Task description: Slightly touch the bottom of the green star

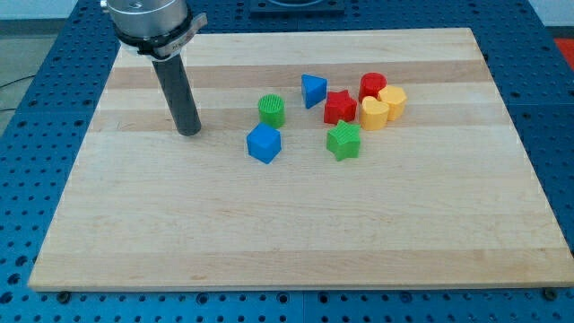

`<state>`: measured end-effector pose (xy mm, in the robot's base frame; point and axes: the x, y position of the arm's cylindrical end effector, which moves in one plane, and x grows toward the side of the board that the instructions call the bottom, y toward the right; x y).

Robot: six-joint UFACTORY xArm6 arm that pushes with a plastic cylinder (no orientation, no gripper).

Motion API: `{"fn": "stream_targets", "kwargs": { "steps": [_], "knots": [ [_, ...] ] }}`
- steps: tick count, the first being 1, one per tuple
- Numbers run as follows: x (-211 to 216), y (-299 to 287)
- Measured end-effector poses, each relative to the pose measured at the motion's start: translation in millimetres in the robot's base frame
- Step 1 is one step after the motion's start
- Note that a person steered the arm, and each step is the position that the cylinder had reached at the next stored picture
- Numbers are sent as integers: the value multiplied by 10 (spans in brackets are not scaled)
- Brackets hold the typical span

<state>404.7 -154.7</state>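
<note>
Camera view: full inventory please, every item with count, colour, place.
green star block: 1, green, centre-right, below the red star
red star block: 1, red, above the green star
blue cube block: 1, blue, left of the green star
green cylinder block: 1, green, above the blue cube
blue triangular block: 1, blue, left of the red star
red rounded block: 1, red, top of the cluster
yellow blocks: 2, yellow, cluster's right, touching
wooden board: 1, light wood, on a blue perforated table
my tip: 1, dark rod, left of all blocks, touching none
</note>
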Motion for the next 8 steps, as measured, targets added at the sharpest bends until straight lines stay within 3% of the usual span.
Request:
{"fn": "stream_targets", "kwargs": {
  "steps": [2,3,5,7,8],
  "knots": [
    [63,106],
    [494,213],
    [927,1195],
    [896,2446],
    [742,2414]
  ]
}}
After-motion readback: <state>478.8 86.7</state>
